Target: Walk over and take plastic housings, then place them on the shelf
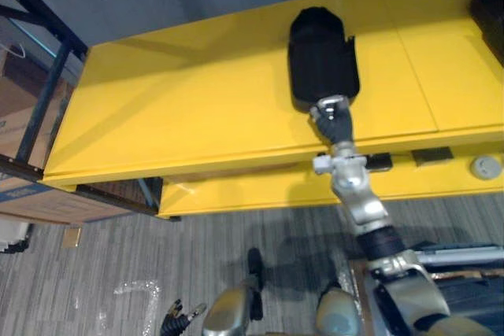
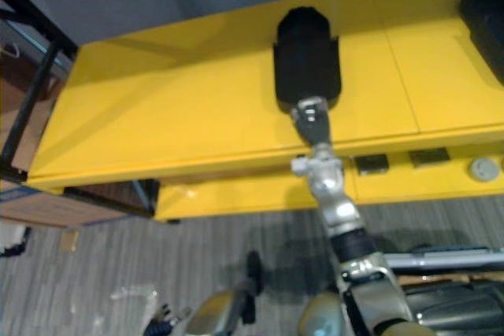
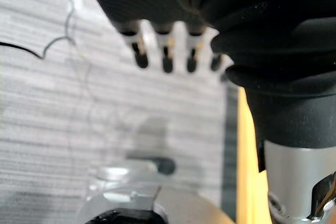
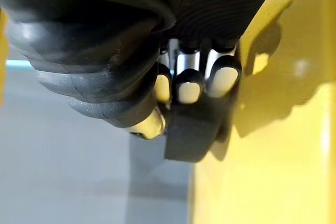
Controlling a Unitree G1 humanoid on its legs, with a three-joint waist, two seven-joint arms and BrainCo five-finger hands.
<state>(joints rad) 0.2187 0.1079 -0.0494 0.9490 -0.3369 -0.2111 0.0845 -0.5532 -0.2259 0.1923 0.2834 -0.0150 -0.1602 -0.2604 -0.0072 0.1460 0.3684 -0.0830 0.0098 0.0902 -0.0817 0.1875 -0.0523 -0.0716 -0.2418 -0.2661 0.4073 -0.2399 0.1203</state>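
Where the yellow shelf (image 1: 197,108) runs broad across the head views, a black plastic housing (image 1: 323,53) lies flat on its top, lengthwise away from the robot, its near end covered by the right hand (image 1: 335,120). Seen from the right wrist, the fingers (image 4: 189,85) are bent down onto that near end with the thumb (image 4: 149,124) close beside it, so the hand grips the housing's edge; how far the fingers reach underneath is hidden. A second black housing (image 1: 490,5) sits on the same top at the far right, cut off by the frame. Below the front lip a lower yellow tier (image 1: 236,190) shows two small dark flat pieces (image 1: 431,155) and a grey round item (image 1: 486,167), too small to make out. At the left stands a dark metal rack (image 1: 47,76) with a cardboard box (image 1: 31,198) low beside it, both partly out of frame. The left hand (image 3: 166,51) hangs low over the grey carpet (image 3: 63,119), fingers straight and holding nothing, and a scrap of clear plastic wrap (image 1: 134,289) lies on the floor
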